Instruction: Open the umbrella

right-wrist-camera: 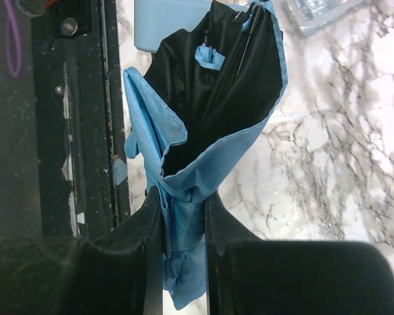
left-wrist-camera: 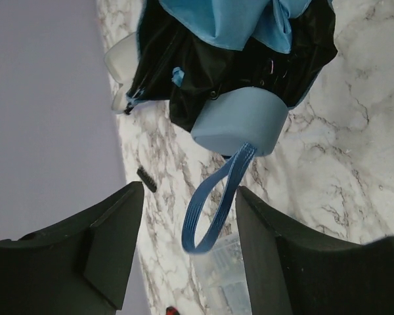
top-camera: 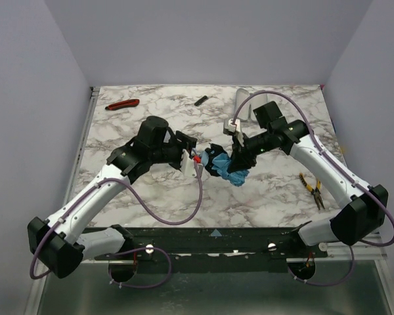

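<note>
I'm watching the compact umbrella [top-camera: 222,165], sky-blue canopy with a black underside, held up bunched and folded over the middle of the white marble-patterned table [top-camera: 269,197], between the 2 arms; it is not touching the tabletop. The right gripper [right-wrist-camera: 182,226] is pinching a twisted fold of the blue canopy cloth between its 2 black fingers, jaws narrow and tight on the fabric, while the rest of the canopy is fanning away from it with the black lining showing. The left gripper [left-wrist-camera: 189,223] is facing the other end with its jaws standing apart and gripping nothing. The umbrella's stubby pale-blue cylindrical handle [left-wrist-camera: 240,121] is sitting just beyond those fingertips, and its blue woven loop strap [left-wrist-camera: 213,203] is dangling into the gap between them. A clear plastic box [right-wrist-camera: 322,13] is lying on the marble just past the canopy. A red-handled cutter [top-camera: 122,104] is resting near the far left edge, and yellow-handled pliers [top-camera: 313,189] are lying beside the right arm.
</note>
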